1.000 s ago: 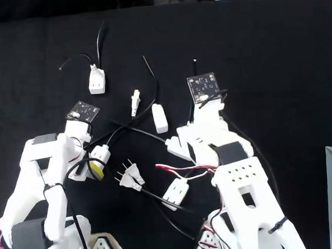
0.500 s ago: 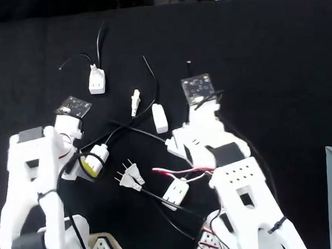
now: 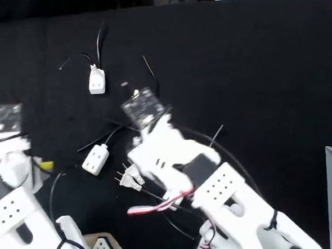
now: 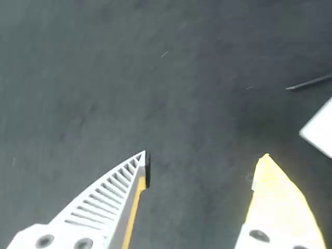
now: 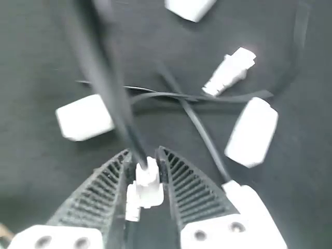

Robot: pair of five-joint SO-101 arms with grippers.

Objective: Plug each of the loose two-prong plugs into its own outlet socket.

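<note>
Two arms, one plug in a grip

Two ribbed fingers (image 5: 187, 187) of the right gripper (image 5: 145, 158) squeeze a small white plug (image 5: 143, 188). The plug sits right between them. It touches both and is a little way back from their tips. Its black cord (image 5: 111, 98) runs out past the tips, over the black cloth (image 5: 41, 52). A short white block (image 5: 84, 117) and a long white block (image 5: 252, 132) lie on the cloth past the fingertips, apart from the held plug.

The left gripper (image 4: 205, 166) is spread wide open over the cloth, with its white finger (image 4: 111, 199) and its yellow finger (image 4: 275, 202) far from each other.

From high up, a white socket block (image 3: 95, 159) lies on the cloth between the two arms. A loose two-prong plug (image 3: 130, 176) lies near it, not touching it.
</note>
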